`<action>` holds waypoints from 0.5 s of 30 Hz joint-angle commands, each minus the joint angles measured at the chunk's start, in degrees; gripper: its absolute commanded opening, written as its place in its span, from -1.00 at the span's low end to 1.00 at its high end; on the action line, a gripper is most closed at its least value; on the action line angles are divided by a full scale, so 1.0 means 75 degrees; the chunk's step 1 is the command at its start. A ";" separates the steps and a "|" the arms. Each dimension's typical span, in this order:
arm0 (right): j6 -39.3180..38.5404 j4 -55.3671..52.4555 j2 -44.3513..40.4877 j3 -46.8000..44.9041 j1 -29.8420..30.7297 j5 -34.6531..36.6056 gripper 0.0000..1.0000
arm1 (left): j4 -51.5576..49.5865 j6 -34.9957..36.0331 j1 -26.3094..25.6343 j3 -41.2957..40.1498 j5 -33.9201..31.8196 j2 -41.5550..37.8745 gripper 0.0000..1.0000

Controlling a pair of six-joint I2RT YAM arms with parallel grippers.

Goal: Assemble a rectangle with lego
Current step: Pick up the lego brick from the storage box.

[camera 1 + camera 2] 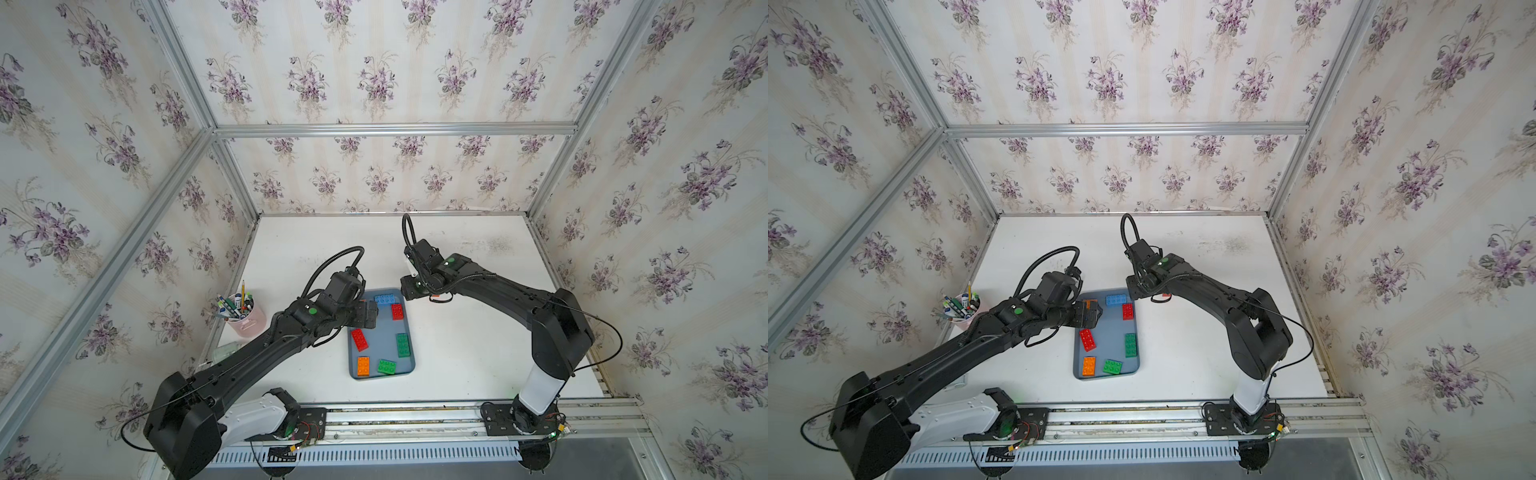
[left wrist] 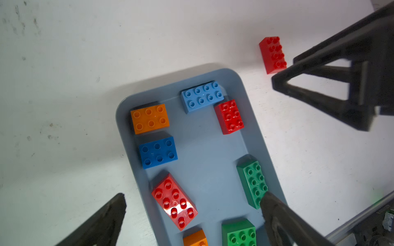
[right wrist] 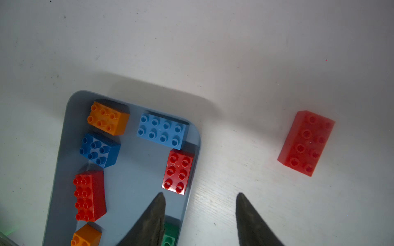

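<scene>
1. Most of the lego (image 1: 1087,339) is in the blue-grey tray (image 2: 210,147). Eight bricks lie studs-up inside it, none stacked or joined.
2. At the tray's far end is the light blue brick (image 2: 202,97). Toward the left arm's side of that end is the orange brick (image 2: 149,118), with the dark blue brick (image 2: 158,152) just beside it on the near side.
3. The short red brick (image 2: 229,116) lies along the tray's right-arm edge, just beside the light blue brick. The long green brick (image 2: 253,184) lies farther along the same edge.
4. The long red brick (image 2: 174,201) lies slanted on the tray's left-arm side, about mid-length.
5. At the tray's near end, the second orange brick (image 1: 363,365) and the second green brick (image 1: 386,367) sit near each other.
6. The ninth piece, a loose red brick (image 3: 306,143), lies on the white table (image 3: 234,53). It is off the tray's far corner on the right arm's side, clear of the rim.
7. The left gripper (image 2: 193,195) hovers over the tray, jaws spread wide with nothing between them.
8. The right gripper (image 3: 200,194) hangs above the tray's right-arm rim, jaws partly apart and empty. One finger is over the tray and the other over the table, apart from the loose red brick.
9. A pink cup of pens (image 1: 248,320) stands on the table, well off the tray's left-arm side.
</scene>
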 commanded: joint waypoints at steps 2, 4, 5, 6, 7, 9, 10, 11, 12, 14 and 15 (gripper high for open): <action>0.0059 -0.0123 -0.0215 -0.0095 0.0182 -0.0328 0.01 | -0.0656 -0.0464 0.0011 0.0161 -0.0578 0.0064 0.99; 0.0131 -0.0342 -0.0199 -0.0105 0.0469 -0.0263 0.01 | -0.0771 -0.0545 0.0022 0.0189 -0.0804 -0.0096 0.99; 0.0192 -0.0476 -0.0158 -0.0114 0.0649 -0.0178 0.01 | -0.0763 -0.0529 0.0014 0.0176 -0.0794 -0.0216 0.99; 0.0292 -0.0633 -0.0133 -0.0136 0.0823 -0.0095 0.01 | -0.0705 -0.0434 0.0013 0.0157 -0.0622 -0.0330 0.99; 0.0406 -0.0742 -0.0107 -0.0189 0.0976 -0.0061 0.01 | -0.0662 -0.0325 0.0002 0.0156 -0.0432 -0.0445 0.99; 0.0635 -0.0847 -0.0111 -0.0337 0.1227 -0.0064 0.01 | -0.0589 -0.0135 -0.0045 0.0067 -0.0123 -0.0794 0.99; 0.0763 -0.0849 -0.0138 -0.0421 0.1354 -0.0061 0.01 | -0.0546 -0.0070 -0.0101 -0.0026 -0.0051 -0.1026 0.99; 0.0863 -0.0850 -0.0161 -0.0484 0.1461 -0.0074 0.01 | -0.0524 -0.0049 -0.0122 -0.0126 0.0001 -0.1259 0.99; 0.0981 -0.0835 -0.0185 -0.0546 0.1587 -0.0062 0.01 | -0.0498 -0.0025 -0.0130 -0.0242 0.0063 -0.1516 0.99; 0.1192 -0.0792 -0.0177 -0.0616 0.1797 -0.0083 0.02 | -0.0519 -0.0068 -0.0136 -0.0469 0.0025 -0.1985 1.00; 0.1309 -0.0782 -0.0138 -0.0620 0.1905 -0.0115 0.02 | -0.0556 -0.0108 -0.0141 -0.0572 -0.0034 -0.2210 1.00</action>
